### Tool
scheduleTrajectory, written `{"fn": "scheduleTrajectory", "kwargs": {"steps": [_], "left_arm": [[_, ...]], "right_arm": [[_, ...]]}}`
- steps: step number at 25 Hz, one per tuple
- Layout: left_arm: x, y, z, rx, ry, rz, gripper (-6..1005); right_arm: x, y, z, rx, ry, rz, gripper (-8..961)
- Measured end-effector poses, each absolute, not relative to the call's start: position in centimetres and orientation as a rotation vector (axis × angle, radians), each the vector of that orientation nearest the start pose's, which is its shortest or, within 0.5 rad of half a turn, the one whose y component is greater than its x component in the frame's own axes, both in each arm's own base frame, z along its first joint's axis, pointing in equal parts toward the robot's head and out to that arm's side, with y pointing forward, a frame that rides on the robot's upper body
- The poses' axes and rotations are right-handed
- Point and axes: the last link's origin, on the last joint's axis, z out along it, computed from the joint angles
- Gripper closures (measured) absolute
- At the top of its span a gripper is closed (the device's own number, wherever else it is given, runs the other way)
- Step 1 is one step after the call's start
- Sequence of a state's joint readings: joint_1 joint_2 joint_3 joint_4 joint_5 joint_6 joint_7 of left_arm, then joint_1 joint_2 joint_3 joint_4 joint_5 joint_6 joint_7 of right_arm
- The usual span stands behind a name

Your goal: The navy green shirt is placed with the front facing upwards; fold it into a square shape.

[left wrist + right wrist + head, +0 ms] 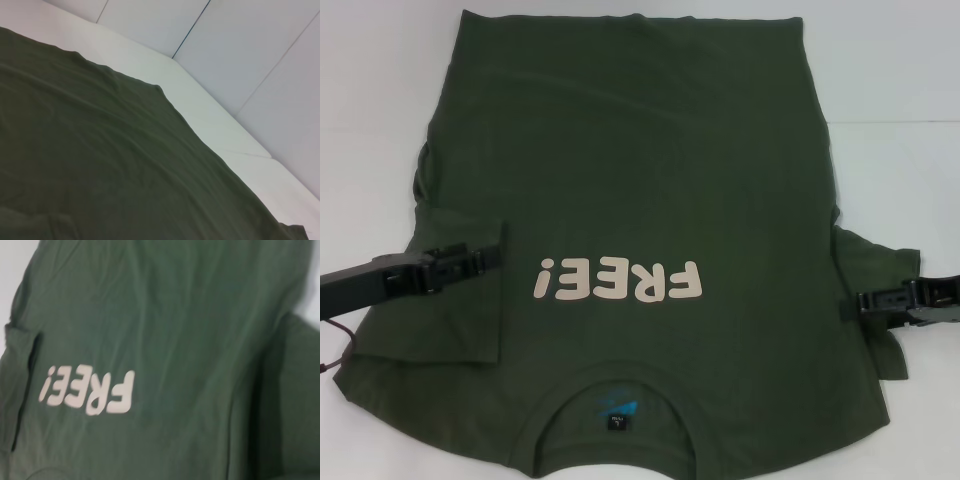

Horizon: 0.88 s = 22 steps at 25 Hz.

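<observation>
While the navy green shirt (640, 190) lay front up on the white worktop (380, 80), our left end effector (492, 255) sat over its folded-in sleeve and our right end effector (868, 302) at the opposite edge; we couldn't tell either's grip. Both wrist views showed shirt fabric.

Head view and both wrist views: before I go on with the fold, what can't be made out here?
- Navy green shirt: its collar edge is cut off by the head view's bottom edge.
- Blue label: print too small to read.
- Neither wrist view shows its own fingers.
</observation>
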<state>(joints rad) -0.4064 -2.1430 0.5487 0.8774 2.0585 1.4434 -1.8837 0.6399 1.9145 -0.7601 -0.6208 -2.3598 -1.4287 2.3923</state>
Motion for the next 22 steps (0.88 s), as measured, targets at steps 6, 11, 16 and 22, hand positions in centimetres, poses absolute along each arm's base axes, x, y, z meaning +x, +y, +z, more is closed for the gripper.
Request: {"fn": "scheduleTrajectory", "kwargs": {"steps": [6, 11, 16, 22], "left_arm": [[-30.59, 32.25, 3.65, -2.248, -1.284, -0.735, 298], [-30.68, 32.22, 3.73, -2.241, -1.286, -0.738, 298], [-30.75, 32.12, 3.53, -2.240, -1.298, -0.743, 298], [-30.76, 32.14, 3.54, -2.239, -1.298, -0.744, 298]], "right_arm": [[30.31, 36.25, 4.08, -2.289, 1.784, 0.152, 17], [30.92, 36.40, 4.32, -2.266, 1.759, 0.103, 21], [31.05, 36.52, 4.32, -2.263, 1.736, 0.079, 40], [31.03, 36.51, 3.81, -2.252, 1.748, 0.088, 61]]}}
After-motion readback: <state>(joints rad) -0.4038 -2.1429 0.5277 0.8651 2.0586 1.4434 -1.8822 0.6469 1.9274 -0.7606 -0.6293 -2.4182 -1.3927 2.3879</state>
